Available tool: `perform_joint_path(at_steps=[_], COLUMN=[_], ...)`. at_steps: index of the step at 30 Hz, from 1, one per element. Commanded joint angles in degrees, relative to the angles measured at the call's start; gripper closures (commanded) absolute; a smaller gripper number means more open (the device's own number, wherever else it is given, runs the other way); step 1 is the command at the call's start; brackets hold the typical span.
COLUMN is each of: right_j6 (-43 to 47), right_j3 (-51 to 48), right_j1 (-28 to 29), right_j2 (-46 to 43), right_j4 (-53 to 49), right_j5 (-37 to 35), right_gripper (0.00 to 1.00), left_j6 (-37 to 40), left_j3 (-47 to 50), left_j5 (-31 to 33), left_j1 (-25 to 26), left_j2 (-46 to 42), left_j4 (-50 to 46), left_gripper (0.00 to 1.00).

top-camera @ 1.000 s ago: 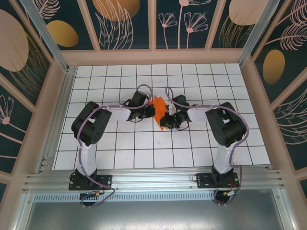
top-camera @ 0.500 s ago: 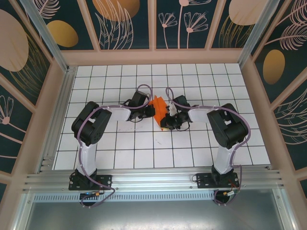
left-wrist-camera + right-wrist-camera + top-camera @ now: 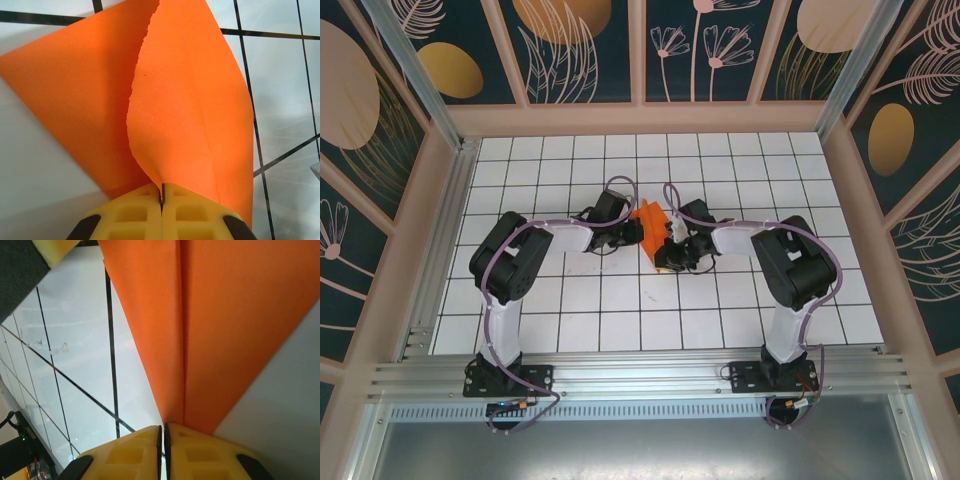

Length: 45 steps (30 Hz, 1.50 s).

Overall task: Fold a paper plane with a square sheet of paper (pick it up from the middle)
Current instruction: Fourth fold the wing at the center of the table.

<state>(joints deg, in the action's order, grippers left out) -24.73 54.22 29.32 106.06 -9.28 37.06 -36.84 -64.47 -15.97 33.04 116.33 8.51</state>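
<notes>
The square sheet of paper [image 3: 651, 232] is bright orange and folded into a narrow pointed shape on the white grid table, between the two arms. In the left wrist view one flap of the paper [image 3: 190, 100] curls up from the flat layer, and my left gripper [image 3: 162, 192] is shut on its lower edge. In the right wrist view the paper [image 3: 210, 315] shows a straight centre crease. Its tip runs down into the thin slit of my right gripper [image 3: 163, 432], which is slightly open. From above, the left gripper [image 3: 633, 232] and right gripper [image 3: 667, 247] flank the paper.
The white grid table [image 3: 620, 310] is boxed in by peach-framed walls [image 3: 640, 118], with an aluminium rail [image 3: 640, 375] along the near edge. One of the left gripper's yellow fingers [image 3: 52, 249] shows at the top left of the right wrist view.
The right gripper has shifted very slightly to the left at the paper's near tip. The left arm and the paper have hardly moved.
</notes>
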Motion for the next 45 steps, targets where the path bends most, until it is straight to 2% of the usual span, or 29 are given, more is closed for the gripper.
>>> perform_joint_path(at_steps=[1,6,19,24,27,30,36,45], right_j6=[-0.49,-0.41,-1.46,-2.24,-3.65,-4.95,-4.98,-4.08], right_j3=[-1.02,0.08,-1.17,-2.75,-1.25,1.76,4.93,1.49], right_j1=[-0.18,-0.23,-0.23,-0.39,-0.45,-0.66,-0.43,0.85], right_j2=[-2.92,-2.25,1.77,-0.11,-4.70,-7.74,-2.64,1.01], right_j4=[-5.37,-5.19,-9.11,-9.11,-5.57,-3.09,-2.97,-4.07], right_j5=[5.38,6.53,-2.64,-1.92,0.68,0.29,0.22,0.67], right_gripper=[0.87,0.86,0.86,0.86,0.86,0.85,0.84,0.85], left_j6=[0.83,0.80,0.94,0.72,0.80,0.89,0.91,0.80], left_j3=[0.04,0.13,0.13,0.22,0.07,-0.05,-0.22,-0.31], left_j5=[3.31,3.05,2.94,2.53,2.52,2.34,2.24,2.25], left_j1=[-0.44,-0.50,-0.51,-0.43,-0.44,-0.51,-0.47,-0.50], left_j2=[3.11,3.18,3.13,3.42,3.46,3.56,3.52,3.26], left_j4=[-4.47,-4.21,-4.40,-3.86,-3.86,-4.06,-4.21,-4.38], left_gripper=[1.00,1.00,1.00,1.00,1.00,1.00,1.00,1.00])
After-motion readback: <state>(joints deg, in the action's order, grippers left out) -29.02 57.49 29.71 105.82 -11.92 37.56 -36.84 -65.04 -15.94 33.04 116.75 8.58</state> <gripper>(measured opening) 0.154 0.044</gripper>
